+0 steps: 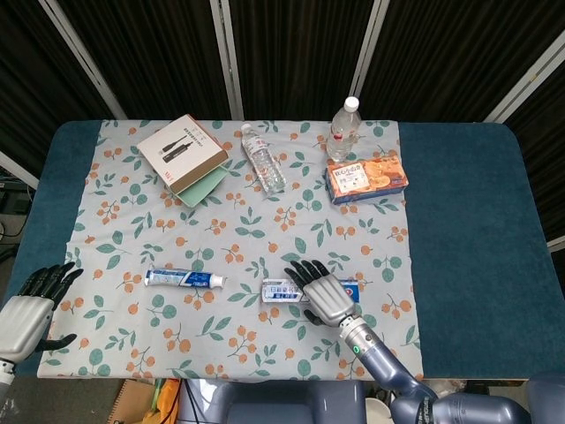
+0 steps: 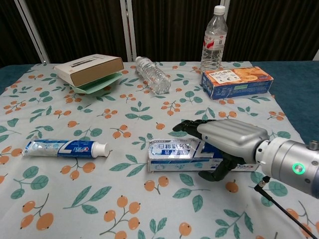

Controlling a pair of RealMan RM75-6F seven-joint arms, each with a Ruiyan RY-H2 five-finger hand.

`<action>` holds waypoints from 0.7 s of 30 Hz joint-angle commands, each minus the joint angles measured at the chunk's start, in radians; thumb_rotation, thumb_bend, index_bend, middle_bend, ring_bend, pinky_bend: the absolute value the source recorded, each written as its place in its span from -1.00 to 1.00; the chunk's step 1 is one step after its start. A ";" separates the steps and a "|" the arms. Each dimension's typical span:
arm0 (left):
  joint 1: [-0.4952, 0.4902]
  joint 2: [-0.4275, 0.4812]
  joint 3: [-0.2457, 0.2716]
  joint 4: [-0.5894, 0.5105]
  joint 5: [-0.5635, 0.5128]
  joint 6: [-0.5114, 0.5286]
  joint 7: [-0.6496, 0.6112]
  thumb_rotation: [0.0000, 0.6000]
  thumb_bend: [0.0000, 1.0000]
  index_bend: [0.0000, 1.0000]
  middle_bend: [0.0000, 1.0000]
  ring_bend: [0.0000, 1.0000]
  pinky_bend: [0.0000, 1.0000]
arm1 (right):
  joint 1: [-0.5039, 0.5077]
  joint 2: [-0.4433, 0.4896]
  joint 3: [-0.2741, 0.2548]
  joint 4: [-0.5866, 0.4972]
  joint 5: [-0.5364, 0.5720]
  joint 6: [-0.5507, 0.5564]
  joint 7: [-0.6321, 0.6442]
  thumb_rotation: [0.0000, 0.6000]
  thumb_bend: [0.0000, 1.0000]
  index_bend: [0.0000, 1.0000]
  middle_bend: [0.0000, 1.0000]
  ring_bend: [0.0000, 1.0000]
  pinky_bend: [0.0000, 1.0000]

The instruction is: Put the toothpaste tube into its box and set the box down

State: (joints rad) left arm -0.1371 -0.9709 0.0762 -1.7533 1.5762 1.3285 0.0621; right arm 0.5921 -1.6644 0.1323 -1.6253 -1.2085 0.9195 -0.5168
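Observation:
The toothpaste tube (image 1: 184,279) (image 2: 65,148) lies flat on the cloth at the front left, cap toward the right. Just right of it lies the long toothpaste box (image 1: 281,290) (image 2: 172,154), also flat on the cloth. My right hand (image 1: 320,290) (image 2: 229,142) lies over the box's right half. Its fingers stretch across the top and its thumb sits against the near side, hiding that part of the box. My left hand (image 1: 31,305) hovers at the table's front left corner, fingers apart, holding nothing, well left of the tube.
At the back stand a brown carton on a green tray (image 1: 183,152), a water bottle lying on its side (image 1: 263,157), an upright water bottle (image 1: 344,128) and an orange snack box (image 1: 365,177). Blue table surface (image 1: 468,221) borders the floral cloth on the right.

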 commanded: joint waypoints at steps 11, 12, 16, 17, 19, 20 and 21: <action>-0.007 0.007 0.001 -0.015 -0.009 -0.017 0.004 1.00 -0.96 -1.00 -1.00 -1.00 -0.93 | 0.026 -0.012 -0.018 0.032 0.053 -0.009 -0.029 1.00 -0.31 -0.72 -0.64 -0.68 -0.68; -0.008 0.007 0.001 -0.017 -0.008 -0.018 0.004 1.00 -0.96 -1.00 -1.00 -1.00 -0.93 | 0.028 -0.019 -0.019 0.036 0.056 -0.009 -0.029 1.00 -0.31 -0.72 -0.64 -0.68 -0.68; -0.009 0.008 0.004 -0.021 -0.001 -0.020 0.008 1.00 -0.96 -1.00 -1.00 -1.00 -0.93 | 0.038 -0.043 -0.018 0.057 0.052 -0.001 -0.027 1.00 -0.31 -0.71 -0.62 -0.64 -0.65; -0.009 0.009 0.005 -0.021 0.000 -0.020 0.009 1.00 -0.96 -0.99 -1.00 -1.00 -0.93 | 0.039 -0.048 -0.019 0.062 0.052 0.000 -0.027 1.00 -0.31 -0.69 -0.56 -0.57 -0.61; -0.010 0.009 0.006 -0.022 0.002 -0.021 0.010 1.00 -0.96 -0.99 -1.00 -1.00 -0.93 | 0.043 -0.056 -0.019 0.070 0.055 0.004 -0.029 1.00 -0.31 -0.53 -0.32 -0.33 -0.39; -0.010 0.010 0.006 -0.021 0.002 -0.021 0.009 1.00 -0.96 -0.99 -1.00 -1.00 -0.93 | 0.043 -0.058 -0.018 0.071 0.056 0.008 -0.030 1.00 -0.30 -0.44 -0.23 -0.24 -0.30; -0.009 0.010 0.005 -0.021 0.000 -0.020 0.008 1.00 -0.96 -0.99 -1.00 -1.00 -0.93 | 0.043 -0.059 -0.018 0.071 0.049 0.019 -0.030 1.00 -0.28 -0.32 -0.12 -0.12 -0.16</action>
State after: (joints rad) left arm -0.1466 -0.9613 0.0817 -1.7745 1.5766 1.3082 0.0709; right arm 0.6343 -1.7212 0.1140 -1.5554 -1.1549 0.9299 -0.5464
